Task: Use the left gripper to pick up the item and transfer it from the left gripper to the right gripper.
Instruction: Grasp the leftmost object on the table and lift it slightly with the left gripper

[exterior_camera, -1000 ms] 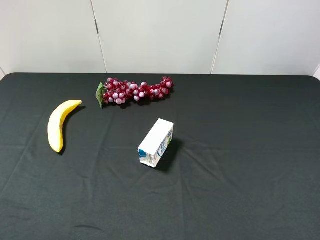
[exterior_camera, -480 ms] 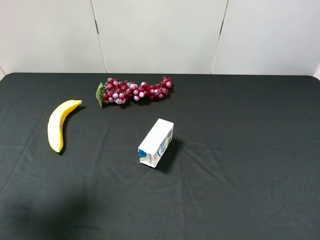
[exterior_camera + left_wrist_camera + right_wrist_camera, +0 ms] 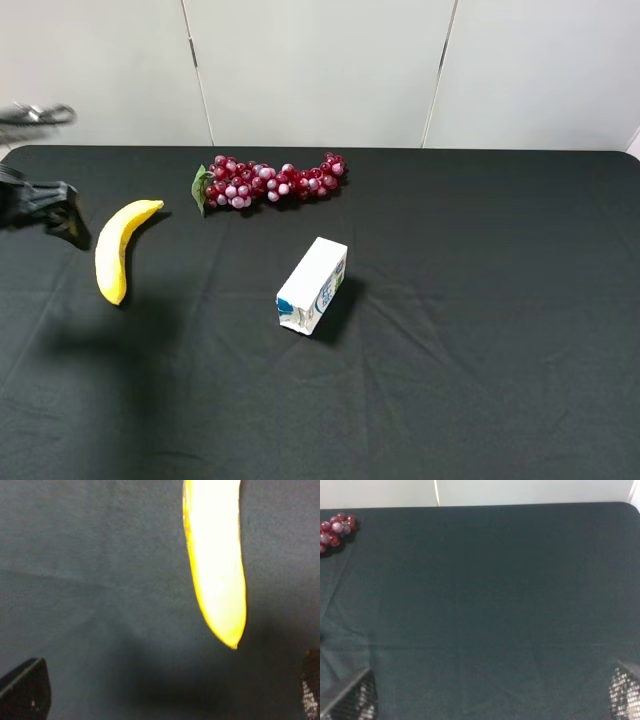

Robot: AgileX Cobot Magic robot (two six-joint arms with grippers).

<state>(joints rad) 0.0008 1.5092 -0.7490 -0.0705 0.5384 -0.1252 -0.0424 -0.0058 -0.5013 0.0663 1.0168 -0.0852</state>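
Observation:
The yellow banana (image 3: 115,255) lies on the black cloth at the left, stem tip toward the back. My left gripper (image 3: 62,214) has come in from the left edge and hovers just left of the banana's stem end, not touching it. In the left wrist view the banana (image 3: 217,570) hangs in from above, and the left gripper (image 3: 170,695) is open with its black tips at the lower corners, empty. My right gripper (image 3: 492,695) is open and empty over bare cloth; it is out of the exterior high view.
A red grape bunch (image 3: 270,180) with a green leaf lies at the back centre; its end also shows in the right wrist view (image 3: 335,530). A white-and-blue carton (image 3: 313,285) lies at the middle of the black table (image 3: 480,330). A pale wall stands behind.
My left arm has entered the exterior high view from the left edge and now hovers beside the banana, casting a shadow on the cloth. Banana, grapes and carton have not moved.

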